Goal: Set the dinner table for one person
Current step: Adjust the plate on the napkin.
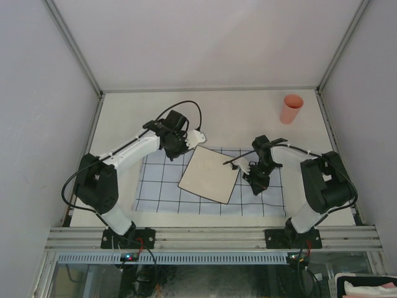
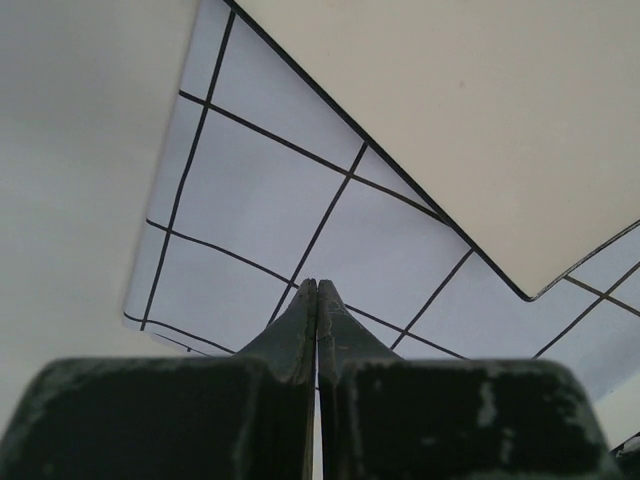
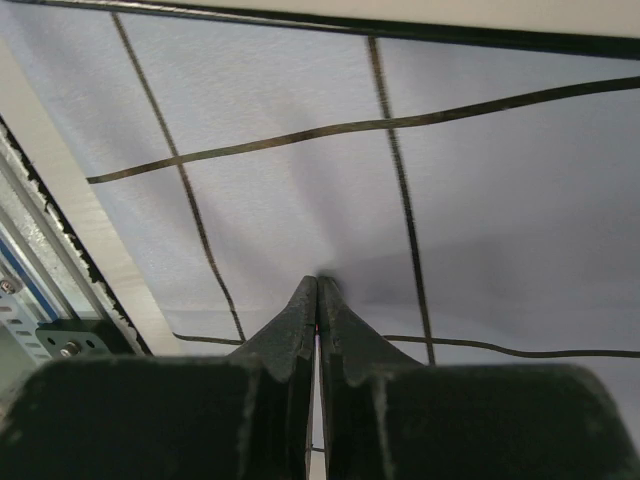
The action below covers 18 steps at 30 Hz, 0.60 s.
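downward, left pincer (image 2: 317, 292) and right pincer (image 3: 317, 288) point closed at cloth (image 1: 162, 186).

Cloth (image 1: 160, 187): light blue, dark grid, flat. Square beige board (image 1: 209, 174) lies askew on it. Pink cup (image 1: 291, 108): upright, well apart.

open: dinner table (image 1: 136, 112) far-left | blocked: pink cup (image 1: 291, 108) far-right corner | tan board (image 1: 209, 174) centre

dinner table (image 1: 248, 118) 1 | cup (image 1: 291, 108) 1 | cloth (image 1: 161, 186) 1 | board (image 1: 209, 174) 1
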Motion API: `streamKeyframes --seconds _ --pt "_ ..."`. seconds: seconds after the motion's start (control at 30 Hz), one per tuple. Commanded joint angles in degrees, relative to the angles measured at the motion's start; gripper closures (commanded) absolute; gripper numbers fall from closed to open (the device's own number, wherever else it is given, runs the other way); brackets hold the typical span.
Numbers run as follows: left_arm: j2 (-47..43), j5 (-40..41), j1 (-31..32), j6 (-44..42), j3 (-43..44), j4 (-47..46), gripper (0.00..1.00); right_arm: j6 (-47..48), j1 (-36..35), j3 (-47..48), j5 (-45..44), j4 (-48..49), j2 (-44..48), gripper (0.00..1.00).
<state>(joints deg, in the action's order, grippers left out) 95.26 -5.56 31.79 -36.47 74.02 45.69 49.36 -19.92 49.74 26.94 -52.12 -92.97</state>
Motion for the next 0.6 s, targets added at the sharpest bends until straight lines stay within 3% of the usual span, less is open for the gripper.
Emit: streamKeyframes --seconds 0.0,0.57 --pt "-4.64 -0.18 -1.12 1.34 -2.82 -2.63 1.00 4.80 2.74 2.99 -4.98 12.12 -2.67 1.00" --pt "-4.00 0.28 -1.98 1.34 -2.83 -2.99 1.00 6.95 5.51 5.12 -4.51 10.38 -4.85 1.00"
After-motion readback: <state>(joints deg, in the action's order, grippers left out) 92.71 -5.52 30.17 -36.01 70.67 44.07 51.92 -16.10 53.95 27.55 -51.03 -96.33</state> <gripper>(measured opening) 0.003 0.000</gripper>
